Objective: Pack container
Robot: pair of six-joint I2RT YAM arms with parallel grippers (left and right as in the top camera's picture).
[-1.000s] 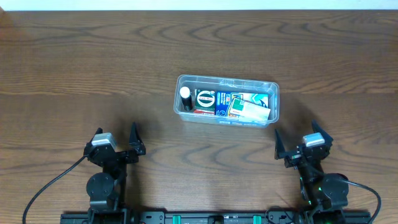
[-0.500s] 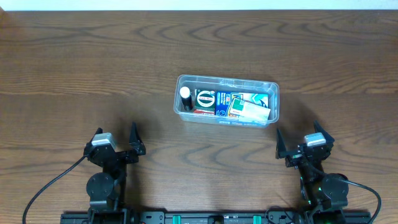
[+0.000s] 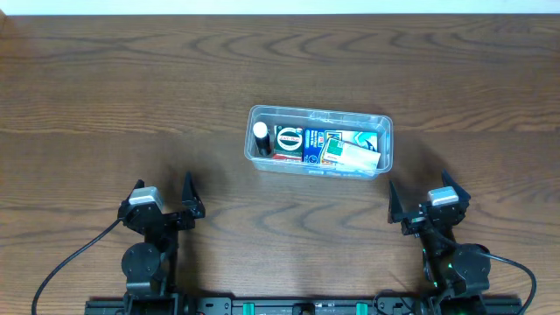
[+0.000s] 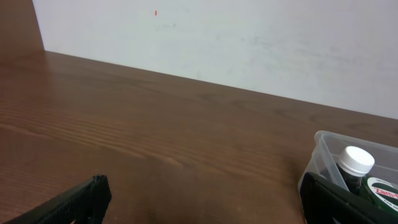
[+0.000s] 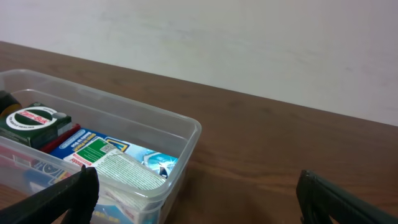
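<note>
The clear plastic container [image 3: 385, 131] sits at the middle of the table. It holds a dark bottle with a white cap [image 3: 260, 133], a green box with a round label and blue and green small boxes [image 3: 337, 149]. My left gripper [image 3: 164, 198] is open and empty near the front left, well apart from the container. My right gripper [image 3: 422, 199] is open and empty at the front right, just in front of the container's right end. The left wrist view shows the container's left corner [image 4: 323, 149] and the bottle [image 4: 354, 165]. The right wrist view shows the container's right end [image 5: 186, 134] with boxes [image 5: 93, 152] and the round-labelled one.
A white wall runs along the table's far edge [image 3: 280, 7]. Bare wood lies to the left of the container [image 3: 105, 96] and to its right [image 3: 490, 96].
</note>
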